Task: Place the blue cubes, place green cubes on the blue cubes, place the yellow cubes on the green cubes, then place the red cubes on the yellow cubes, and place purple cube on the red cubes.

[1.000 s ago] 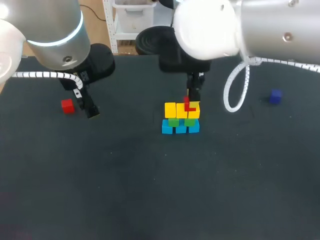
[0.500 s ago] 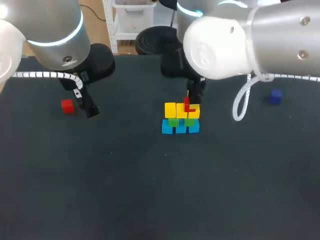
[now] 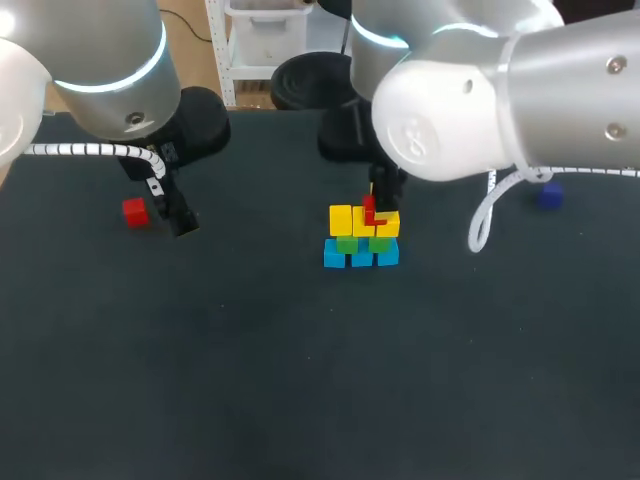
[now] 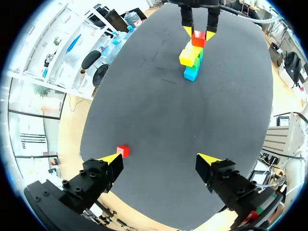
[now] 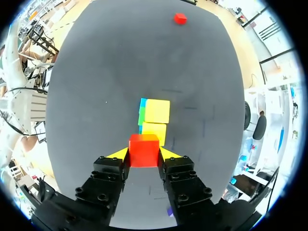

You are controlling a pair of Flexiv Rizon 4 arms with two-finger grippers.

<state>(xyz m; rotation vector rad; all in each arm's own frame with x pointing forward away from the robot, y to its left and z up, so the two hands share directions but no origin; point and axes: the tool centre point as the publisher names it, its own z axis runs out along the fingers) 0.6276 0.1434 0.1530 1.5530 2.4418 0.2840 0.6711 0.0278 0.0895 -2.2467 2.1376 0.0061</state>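
A stack stands mid-table: a row of blue cubes (image 3: 361, 257), green cubes (image 3: 347, 243) on them, and yellow cubes (image 3: 341, 220) on top. My right gripper (image 3: 377, 206) is shut on a red cube (image 3: 373, 212) right over the stack's right yellow cubes; whether the cube rests on them I cannot tell. From the right wrist, the red cube (image 5: 143, 150) sits between the yellow tips with yellow cubes (image 5: 157, 110) just ahead. A second red cube (image 3: 135, 212) lies at the left, close beside my open left gripper (image 3: 183, 222). The purple cube (image 3: 548, 196) lies far right.
In the left wrist view the loose red cube (image 4: 123, 151) lies just ahead of one finger of my left gripper (image 4: 159, 161), and the stack (image 4: 191, 62) stands far ahead with my right gripper (image 4: 198, 32) over it. The dark table (image 3: 300, 380) stretches in front.
My right arm has swung slightly left, carrying the held red cube a little to the left above the yellow cubes. The left arm has stayed still.
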